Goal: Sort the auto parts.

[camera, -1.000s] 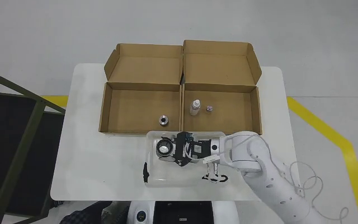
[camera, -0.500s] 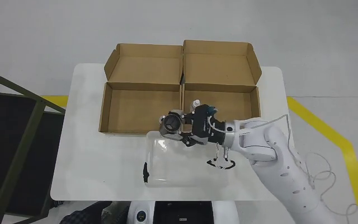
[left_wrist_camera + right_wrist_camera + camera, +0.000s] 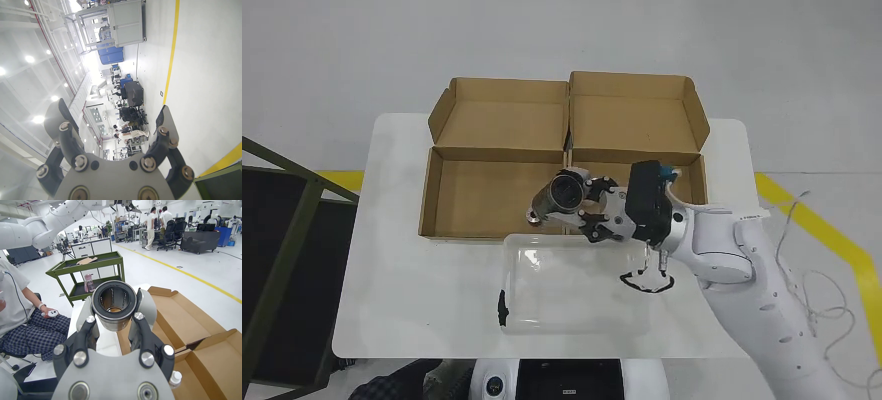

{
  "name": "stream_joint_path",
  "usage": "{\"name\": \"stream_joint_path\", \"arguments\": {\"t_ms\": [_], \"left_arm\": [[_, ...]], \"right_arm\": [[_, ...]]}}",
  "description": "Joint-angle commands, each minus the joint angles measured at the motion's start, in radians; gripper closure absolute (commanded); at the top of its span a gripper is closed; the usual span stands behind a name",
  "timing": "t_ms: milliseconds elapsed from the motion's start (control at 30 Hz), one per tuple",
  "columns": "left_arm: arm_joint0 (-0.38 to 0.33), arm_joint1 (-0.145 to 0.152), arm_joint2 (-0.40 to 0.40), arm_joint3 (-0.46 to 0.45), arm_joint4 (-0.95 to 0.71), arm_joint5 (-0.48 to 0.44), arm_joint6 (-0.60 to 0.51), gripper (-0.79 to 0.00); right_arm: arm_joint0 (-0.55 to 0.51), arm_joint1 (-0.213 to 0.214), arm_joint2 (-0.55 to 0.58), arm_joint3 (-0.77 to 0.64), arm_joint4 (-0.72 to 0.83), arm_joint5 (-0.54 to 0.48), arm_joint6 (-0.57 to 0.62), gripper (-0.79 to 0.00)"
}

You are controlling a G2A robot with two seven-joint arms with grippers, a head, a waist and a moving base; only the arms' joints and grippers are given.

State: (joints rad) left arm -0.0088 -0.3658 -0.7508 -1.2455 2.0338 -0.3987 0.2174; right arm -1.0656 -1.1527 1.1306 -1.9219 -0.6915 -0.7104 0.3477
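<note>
My right gripper (image 3: 574,197) is shut on a dark metal bearing sleeve (image 3: 564,188), a hollow cylinder with a black rim (image 3: 114,302). It holds the sleeve in the air, tilted, above the right end of the left cardboard box (image 3: 457,195), close to the wall shared with the right cardboard box (image 3: 687,190). A small metal part (image 3: 531,214) lies in the left box, just beside the sleeve. A small white bottle (image 3: 175,379) stands in the right box. My left gripper (image 3: 112,105) is open, holds nothing, and points out into the room.
A clear plastic tray (image 3: 572,295) sits on the white table in front of the boxes, with a black clip (image 3: 502,307) at its left edge. A black cable loop (image 3: 647,283) hangs under the right arm. Both box lids stand open at the back.
My right gripper has lifted the bearing sleeve out of the clear tray and carried it away from me, up over the boxes. The sleeve now tilts with its open end raised.
</note>
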Motion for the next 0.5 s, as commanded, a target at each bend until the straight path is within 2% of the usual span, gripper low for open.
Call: {"name": "stream_joint_path", "arguments": {"t_ms": [0,467], "left_arm": [[0.0,0.0,0.0,0.0,0.0,0.0,0.0,-0.785],[0.0,0.0,0.0,0.0,0.0,0.0,0.0,-0.785]], "right_arm": [[-0.001,0.0,0.003,0.001,0.002,-0.002,-0.015,0.0],[-0.012,-0.001,0.023,-0.006,-0.013,-0.016,-0.095,0.0]]}}
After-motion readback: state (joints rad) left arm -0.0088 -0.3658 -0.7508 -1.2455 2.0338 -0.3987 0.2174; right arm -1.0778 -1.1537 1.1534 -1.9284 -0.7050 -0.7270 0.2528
